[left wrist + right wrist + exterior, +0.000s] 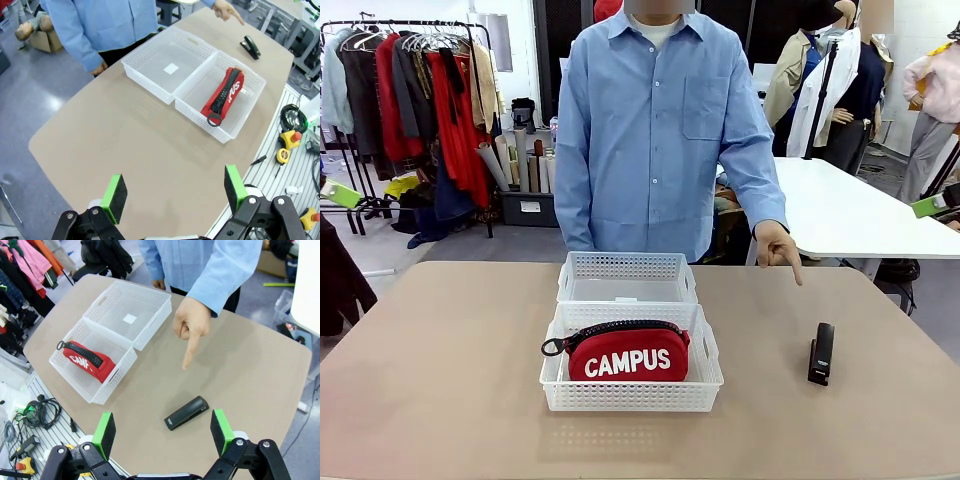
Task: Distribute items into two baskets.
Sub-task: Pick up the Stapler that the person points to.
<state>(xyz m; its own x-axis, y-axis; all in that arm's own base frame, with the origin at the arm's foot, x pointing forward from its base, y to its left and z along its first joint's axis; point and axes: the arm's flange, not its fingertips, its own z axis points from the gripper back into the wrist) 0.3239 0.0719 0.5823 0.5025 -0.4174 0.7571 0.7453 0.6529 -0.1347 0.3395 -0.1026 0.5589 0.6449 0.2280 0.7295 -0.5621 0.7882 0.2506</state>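
Observation:
A red pouch [627, 358] [224, 94] [86, 360] with white "CAMPUS" lettering lies in the near white basket [710, 385] [248, 102] [117, 375]. Behind it stands the far white basket [626, 267] [150, 62] [150, 305] with nothing in it. On the bare table to the right lies a black stapler [821, 352] [250, 46] [186, 412]. The person's hand [778, 248] [191, 326] points a finger down toward it. My left gripper [174, 195] hangs open high above the table's left end. My right gripper [163, 432] is open above the stapler, well clear of it.
The tan table [440, 380] has free room on both sides of the baskets. The person in a blue shirt [655, 130] stands at the far edge. Cables and tools [295, 135] lie off the table on the robot's side.

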